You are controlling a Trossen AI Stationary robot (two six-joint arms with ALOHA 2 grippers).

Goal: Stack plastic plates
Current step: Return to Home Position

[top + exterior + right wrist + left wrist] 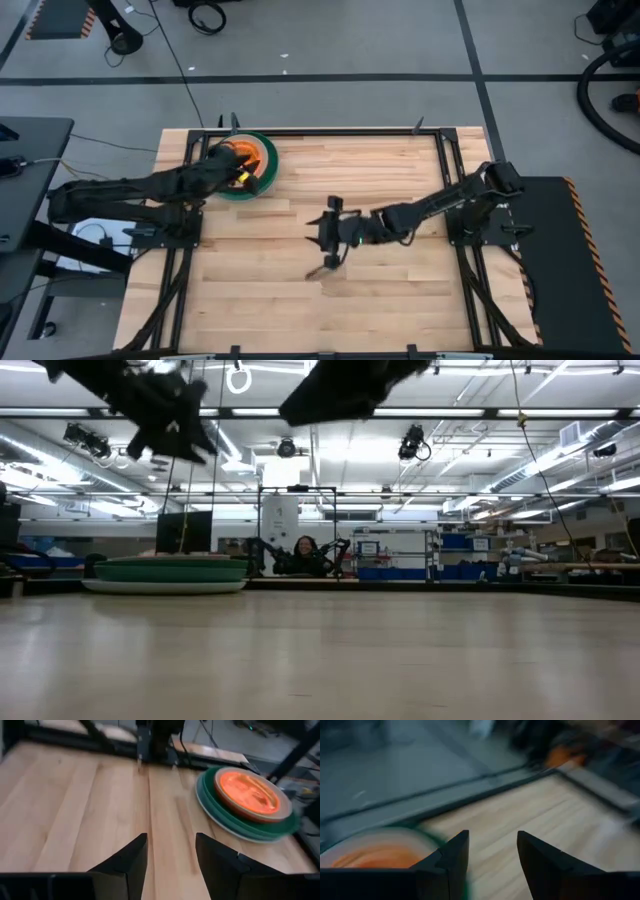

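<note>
The plastic plates are stacked (250, 166) at the table's far left: a pale one at the bottom, green ones above it, a smaller orange one (248, 789) on top. In the low view the stack (165, 572) sits flat on the wood. My left gripper (492, 851) hangs open above the stack's edge, with nothing between its fingers. My right gripper (171, 851) is open over the middle of the table (330, 235), well to the right of the stack, and holds nothing.
Black frame rails (320, 131) run along the table's far edge and down both sides. Bare wood (330, 310) lies between the stack and the near edge. A person (303, 552) sits in the room beyond the table.
</note>
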